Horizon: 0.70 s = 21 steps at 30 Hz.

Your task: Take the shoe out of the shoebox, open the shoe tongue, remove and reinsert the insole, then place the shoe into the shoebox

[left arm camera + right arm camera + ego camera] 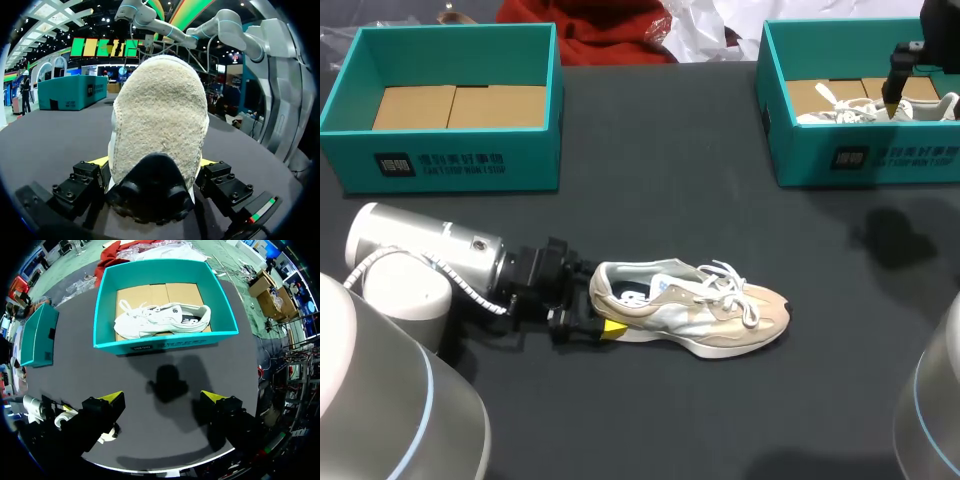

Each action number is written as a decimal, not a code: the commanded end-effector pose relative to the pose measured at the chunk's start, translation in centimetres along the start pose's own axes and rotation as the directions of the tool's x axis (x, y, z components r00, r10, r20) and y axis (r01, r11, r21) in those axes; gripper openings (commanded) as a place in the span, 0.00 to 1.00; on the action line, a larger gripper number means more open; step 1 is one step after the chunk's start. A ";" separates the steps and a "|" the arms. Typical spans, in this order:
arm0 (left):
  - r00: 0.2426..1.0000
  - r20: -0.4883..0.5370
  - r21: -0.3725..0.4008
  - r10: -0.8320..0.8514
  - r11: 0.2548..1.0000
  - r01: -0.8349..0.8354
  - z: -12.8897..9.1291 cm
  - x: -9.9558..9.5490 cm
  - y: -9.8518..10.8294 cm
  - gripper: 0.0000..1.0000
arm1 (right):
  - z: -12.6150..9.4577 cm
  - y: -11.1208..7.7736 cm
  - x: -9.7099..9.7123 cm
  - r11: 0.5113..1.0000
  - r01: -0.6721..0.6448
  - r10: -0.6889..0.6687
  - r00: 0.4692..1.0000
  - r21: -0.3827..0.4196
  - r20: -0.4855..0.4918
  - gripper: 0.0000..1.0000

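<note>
A beige and white shoe (695, 305) stands upright on the dark table, toe to the right. My left gripper (603, 306) is at its heel and stands open. In the left wrist view the heel (160, 125) fills the space between the fingers of my left gripper (154, 162), and only slivers of the yellow tips show. A second, white shoe (840, 108) lies in the teal shoebox (865, 160) at the back right. My right gripper (893, 100) hangs over the table in front of that box. In the right wrist view my right gripper (162, 397) is open and empty, high above the table in front of the box (165, 342) and the white shoe (160, 320).
A second teal shoebox (450, 160) stands at the back left with only brown cardboard inside. Red cloth (610, 30) and white paper (705, 30) lie along the table's back edge. Bare dark tabletop (720, 200) lies between the boxes and the shoe.
</note>
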<state>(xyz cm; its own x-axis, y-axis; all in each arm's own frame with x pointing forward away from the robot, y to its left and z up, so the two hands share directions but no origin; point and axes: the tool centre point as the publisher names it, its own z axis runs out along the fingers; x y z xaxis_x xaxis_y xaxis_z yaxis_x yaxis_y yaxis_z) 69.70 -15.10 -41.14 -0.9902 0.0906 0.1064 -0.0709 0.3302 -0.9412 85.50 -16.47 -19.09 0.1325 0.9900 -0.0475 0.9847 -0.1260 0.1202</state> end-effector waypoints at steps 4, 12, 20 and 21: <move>1.000 0.000 -0.001 0.000 1.000 0.000 0.4 0.0 0.3 0.00 | -1.4 -2.7 4.1 0.998 -0.063 0.062 0.996 0.004 0.059 1.00; 1.000 0.000 -0.001 0.000 1.000 0.000 0.4 0.0 0.3 0.00 | -3.5 -7.5 9.8 0.998 -0.046 0.049 0.996 -0.041 0.072 1.00; 1.000 0.000 -0.001 0.000 1.000 0.000 0.4 0.0 0.3 0.00 | -4.9 -11.9 16.9 0.997 -0.016 0.025 0.991 -0.070 0.130 1.00; 1.000 0.000 -0.001 0.000 1.000 0.000 0.4 0.0 0.3 0.00 | -4.9 -12.3 17.7 0.998 -0.012 0.020 0.990 -0.065 0.137 1.00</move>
<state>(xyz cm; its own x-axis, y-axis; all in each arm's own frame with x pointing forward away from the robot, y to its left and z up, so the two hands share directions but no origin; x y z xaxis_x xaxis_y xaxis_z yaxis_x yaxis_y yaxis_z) 69.69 -15.11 -41.14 -0.9902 0.0907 0.1063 -0.0708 0.3300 -0.9413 75.78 0.36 -16.36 0.1517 0.9847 -0.0862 0.9772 -0.1363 0.1626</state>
